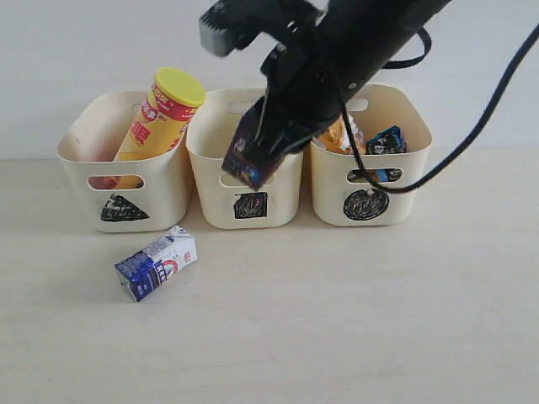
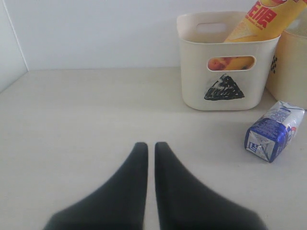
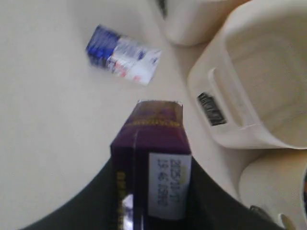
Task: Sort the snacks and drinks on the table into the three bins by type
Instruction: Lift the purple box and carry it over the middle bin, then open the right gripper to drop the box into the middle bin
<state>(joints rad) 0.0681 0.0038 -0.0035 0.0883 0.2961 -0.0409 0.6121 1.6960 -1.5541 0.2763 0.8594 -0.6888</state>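
My right gripper point(image 1: 265, 139) is shut on the dark purple juice box point(image 1: 250, 162), holding it in the air just in front of the square-marked middle bin point(image 1: 210, 198). In the right wrist view the box point(image 3: 156, 139) fills the space between the right gripper's point(image 3: 152, 167) fingers. The blue-and-white milk box point(image 1: 156, 263) lies on its side on the table point(image 1: 337, 320), in front of the triangle-marked bin point(image 1: 164, 202). My left gripper point(image 2: 151, 146) is shut on nothing, well above bare table, with the milk box point(image 2: 274, 136) off to one side.
A yellow-orange chip tube point(image 1: 162, 114) leans in the triangle bin. The circle-marked bin point(image 1: 408, 189) holds an orange bag point(image 1: 337, 135) and a blue bag point(image 1: 387, 141). A black cable point(image 1: 480, 126) hangs from the right arm.
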